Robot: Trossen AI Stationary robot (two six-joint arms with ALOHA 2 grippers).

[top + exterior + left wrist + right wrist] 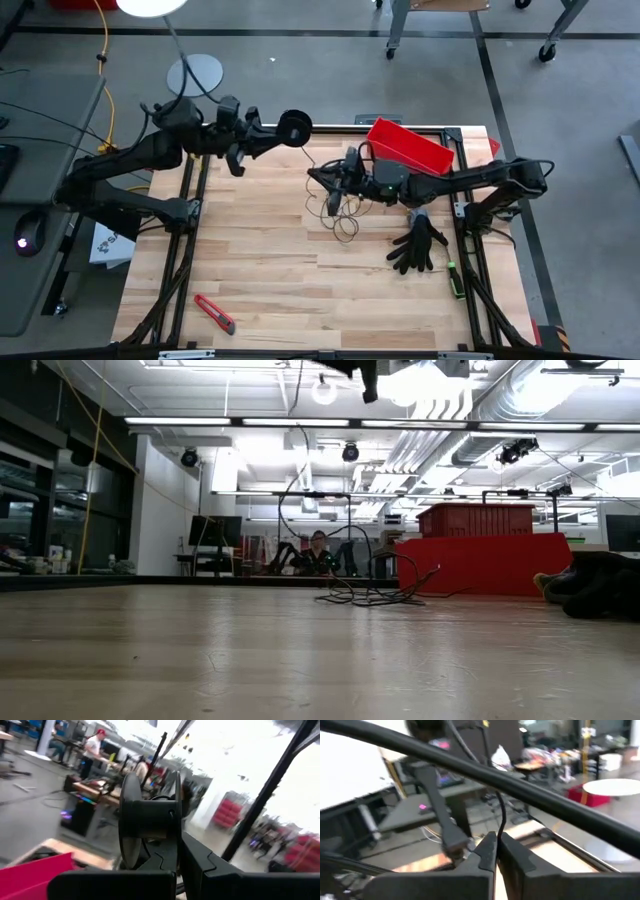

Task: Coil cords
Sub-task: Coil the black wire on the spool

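left tool [272,133] clenched on black spool [295,126], held up at far edge of worktop [280,290]. right tool [336,190] pinched shut on thin cord [343,215], rest lies in loose tangle on worktop just below it. risk imo: loops snag while winding, or thin cord slips out of pinch, goes slack.

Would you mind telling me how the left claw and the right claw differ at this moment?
The left claw holds the black spool by the table's far edge; the right claw pinches only the thin cord. The left claw sits at the table's rim, while the right claw is over the wood above the loose tangle of cord. Both are shut.
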